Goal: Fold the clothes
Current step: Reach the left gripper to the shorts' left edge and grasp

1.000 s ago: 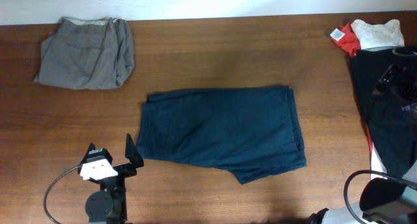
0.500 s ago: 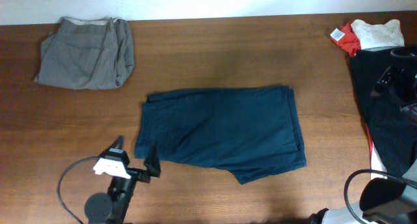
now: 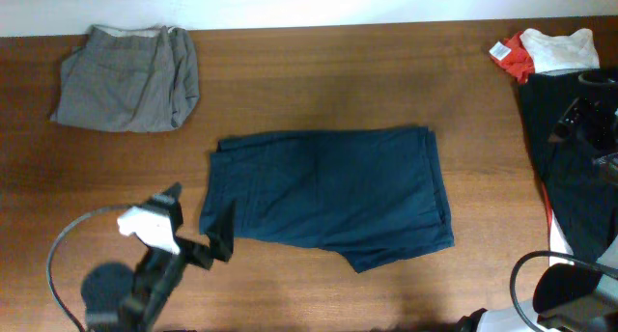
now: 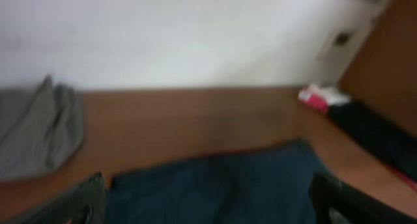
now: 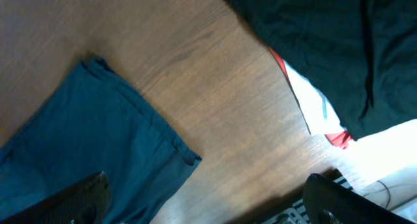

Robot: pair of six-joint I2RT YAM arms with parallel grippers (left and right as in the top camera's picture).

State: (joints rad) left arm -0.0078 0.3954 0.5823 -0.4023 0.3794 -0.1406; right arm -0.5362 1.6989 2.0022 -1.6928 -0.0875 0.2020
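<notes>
The dark navy shorts (image 3: 328,197) lie folded flat in the middle of the table; they also show in the left wrist view (image 4: 215,185) and the right wrist view (image 5: 85,139). Grey-khaki trousers (image 3: 126,78) lie folded at the far left. Red and white pieces (image 3: 550,50) and a black piece (image 3: 579,192) lie at the right edge. My left gripper (image 3: 200,221) is open and empty at the shorts' near left corner, one finger over the edge. My right gripper (image 5: 208,204) is open and empty, raised above the right side near the black piece (image 5: 326,48).
The left arm's base and cable (image 3: 97,284) sit at the front left. The right arm's base (image 3: 570,289) sits at the front right. Bare wood table (image 3: 319,81) lies between the shorts and the back edge, with a white wall behind.
My left arm has swung and tilted toward the shorts, bringing its open fingers to their near left corner. The shorts and the right arm have not moved.
</notes>
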